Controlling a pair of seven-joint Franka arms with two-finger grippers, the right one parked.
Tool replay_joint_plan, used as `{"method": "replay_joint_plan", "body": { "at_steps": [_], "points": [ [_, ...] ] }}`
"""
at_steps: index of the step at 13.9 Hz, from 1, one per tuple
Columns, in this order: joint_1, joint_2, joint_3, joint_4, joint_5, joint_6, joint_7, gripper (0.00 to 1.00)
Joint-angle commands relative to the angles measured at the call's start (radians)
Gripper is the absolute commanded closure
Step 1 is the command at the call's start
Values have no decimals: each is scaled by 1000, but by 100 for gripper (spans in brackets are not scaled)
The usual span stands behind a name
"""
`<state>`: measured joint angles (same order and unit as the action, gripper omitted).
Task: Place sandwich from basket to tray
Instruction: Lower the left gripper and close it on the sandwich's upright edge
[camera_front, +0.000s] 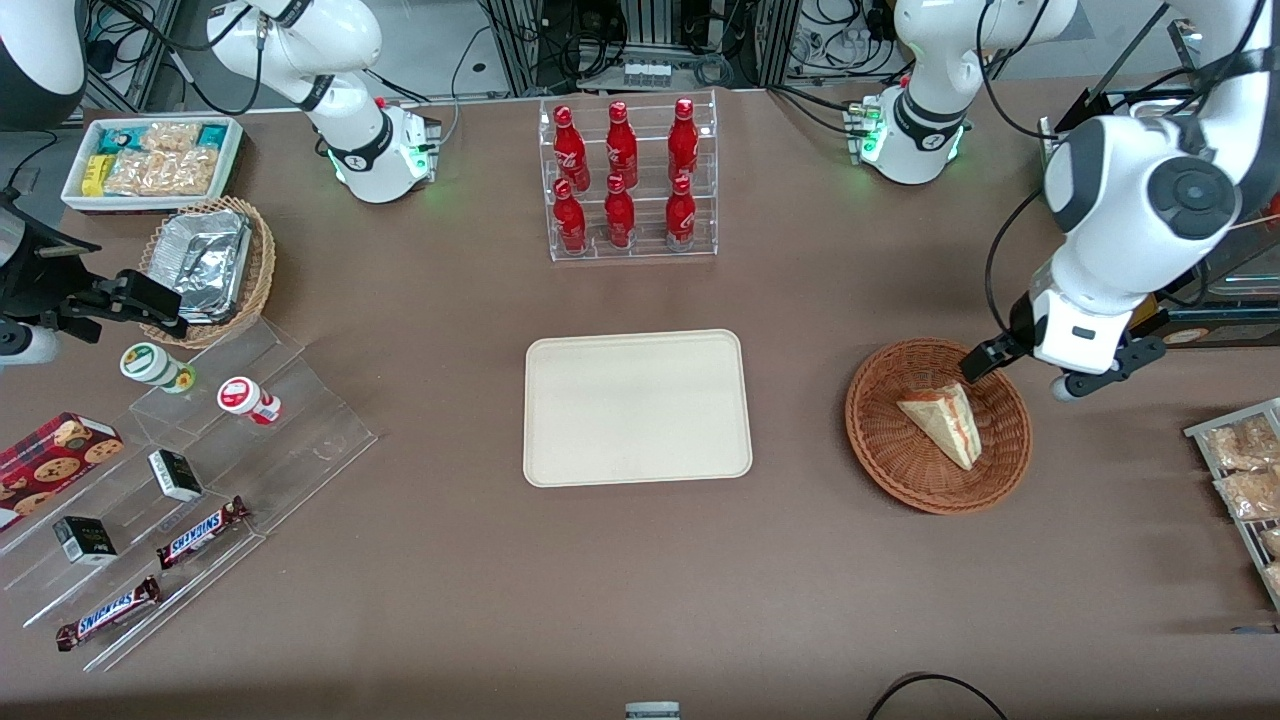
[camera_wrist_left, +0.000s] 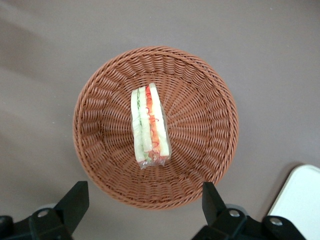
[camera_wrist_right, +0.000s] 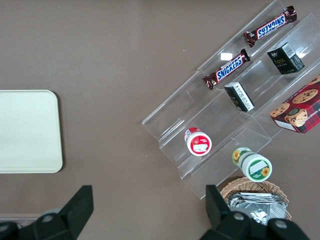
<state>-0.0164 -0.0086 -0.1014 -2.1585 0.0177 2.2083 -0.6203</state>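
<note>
Sandwich (camera_front: 945, 422): one clear-wrapped wedge, lying on its side in the middle of the basket (camera_front: 880, 440), red and green filling edge showing (in the wrist view (camera_wrist_left: 149, 125) the wrap's lower end is crumpled and hard to read). It touches nothing but the weave.

Basket: round, reddish-brown wicker, holding only the sandwich; its rim farthest from the front camera is partly covered by the arm's wrist.

Tool (camera_front: 1010, 372): above that covered rim, higher than the sandwich and clear of it. Only the dark finger tips (camera_wrist_left: 75, 200) show in the wrist view, set wide apart and holding nothing; the rest of the fingers is cut off at the frame edge.

Tray (camera_front: 560, 450): cream, rectangular, nothing on it, flat on the table (camera_front: 640, 600) toward the parked arm's end from the basket, with a strip of bare table between them. One corner (camera_wrist_left: 300, 200) shows in the wrist view.

Bottle rack (camera_front: 630, 180): clear, six red bottles, farther from the front camera than the tray.
</note>
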Motion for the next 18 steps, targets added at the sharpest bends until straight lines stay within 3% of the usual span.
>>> {"method": "replay_joint_plan", "body": {
  "at_steps": [1, 8, 18],
  "points": [
    [7, 15, -9, -60, 16, 92, -65, 0],
    [10, 93, -9, -110, 15, 250, -111, 0],
    [12, 231, -7, -113, 16, 346, -111, 0]
  ]
}}
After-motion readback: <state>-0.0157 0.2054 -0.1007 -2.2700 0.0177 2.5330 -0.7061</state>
